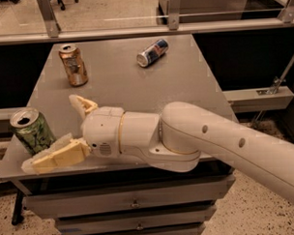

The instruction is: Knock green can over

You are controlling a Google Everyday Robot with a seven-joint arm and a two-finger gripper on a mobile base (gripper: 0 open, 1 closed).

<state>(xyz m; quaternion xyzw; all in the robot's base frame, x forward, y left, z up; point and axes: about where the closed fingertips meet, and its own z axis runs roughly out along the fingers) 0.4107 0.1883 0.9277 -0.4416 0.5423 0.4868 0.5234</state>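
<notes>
The green can [33, 131] stands at the front left corner of the grey table [184, 79], leaning slightly, with its open silver top showing. My gripper [50, 133] is right beside it, fingers spread open. The lower finger [59, 156] reaches above the table's front edge and passes in front of the can. The upper finger [81, 105] is raised to the right of the can. The gripper holds nothing.
An orange-gold can [73, 65] stands upright at the back left. A blue-and-silver can [152, 52] lies on its side at the back middle. Drawers sit under the table front. A railing and dark gaps flank the table.
</notes>
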